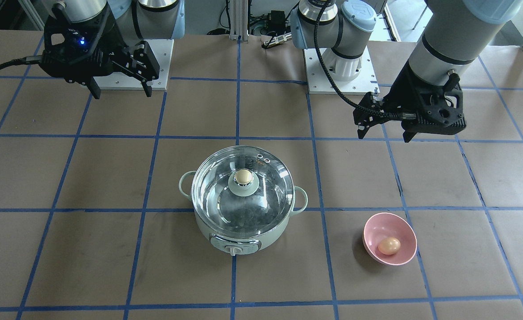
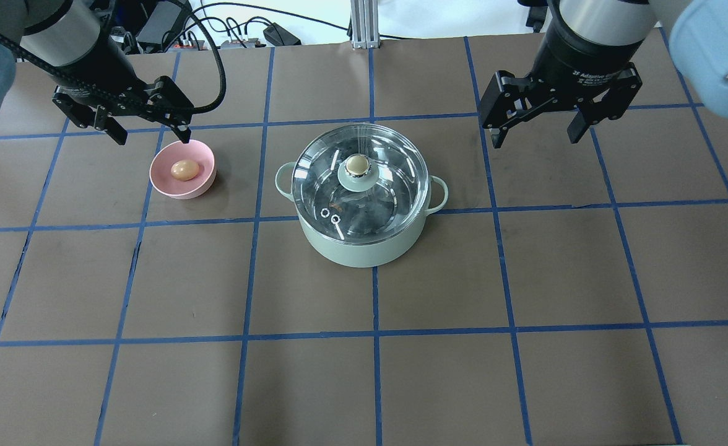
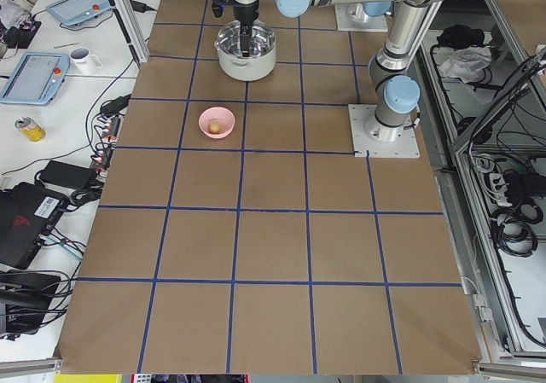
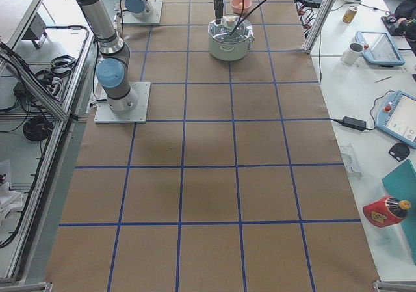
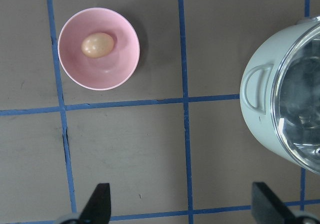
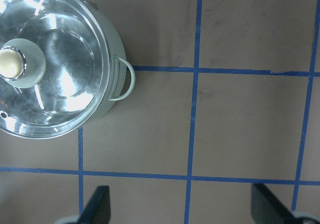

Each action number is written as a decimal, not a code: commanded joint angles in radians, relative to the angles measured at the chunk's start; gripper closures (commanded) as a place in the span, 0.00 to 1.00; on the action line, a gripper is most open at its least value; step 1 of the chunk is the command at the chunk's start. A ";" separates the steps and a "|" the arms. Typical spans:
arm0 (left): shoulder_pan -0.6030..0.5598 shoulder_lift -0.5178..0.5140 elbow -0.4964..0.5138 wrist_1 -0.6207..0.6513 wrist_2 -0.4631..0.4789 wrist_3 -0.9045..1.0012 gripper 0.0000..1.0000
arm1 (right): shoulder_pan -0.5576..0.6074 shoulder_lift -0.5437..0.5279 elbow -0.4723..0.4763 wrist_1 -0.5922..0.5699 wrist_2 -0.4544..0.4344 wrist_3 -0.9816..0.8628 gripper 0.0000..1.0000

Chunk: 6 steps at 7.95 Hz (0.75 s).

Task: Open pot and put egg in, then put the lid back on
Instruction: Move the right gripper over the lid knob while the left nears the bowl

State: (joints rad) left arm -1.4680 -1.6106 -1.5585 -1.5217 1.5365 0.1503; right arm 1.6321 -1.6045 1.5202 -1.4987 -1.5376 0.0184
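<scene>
A brown paper-covered desk [image 2: 364,384] is marked into squares by blue tape lines [image 2: 373,334]. At its middle stands the pale mint-green pot [image 2: 364,251], its control dial [image 1: 234,249] on the far side, away from the robot. The clear glass lid [image 2: 395,186] sits shut on the pot and covers the whole opening. Its beige knob [image 2: 357,164] is at the centre and two small holes [image 2: 330,215] lie near the near rim.

To the left of the pot, well apart from it, a small pink bowl [image 2: 158,181] holds the tan egg [image 2: 185,170]. The egg lies inside the bowl, uncovered.

Both arms reach out from the near side and hang above the desk, touching nothing. The left gripper [image 2: 152,137] hovers on the bowl's side and points straight down. Its fingers [image 2: 118,135] are spread wide and hold nothing. A black cable [image 2: 215,68] loops from its wrist. The right gripper [image 2: 535,139] hovers to the right of the pot and also points down. Its fingers [image 2: 496,133] are likewise wide apart and hold nothing.

White lettering on the right gripper's body begins "2F Adaptive"; the rest is too small to read. Markings around the pot's dial cannot be read. Beyond the far edge, a side bench carries a white mug [image 4: 355,51] and a handheld control panel [image 4: 398,118].
</scene>
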 commanded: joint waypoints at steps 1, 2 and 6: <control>0.000 0.000 0.000 -0.002 -0.002 0.002 0.00 | 0.000 0.000 0.000 0.000 0.004 0.000 0.00; 0.002 -0.005 0.000 0.002 -0.001 0.000 0.00 | 0.000 0.000 0.000 0.000 0.008 -0.002 0.00; 0.009 -0.038 0.001 0.138 0.138 -0.154 0.00 | 0.000 0.008 0.000 -0.018 0.002 -0.003 0.00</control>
State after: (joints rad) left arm -1.4606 -1.6367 -1.5564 -1.4398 1.6022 0.1245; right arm 1.6321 -1.6031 1.5202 -1.5007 -1.5340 0.0168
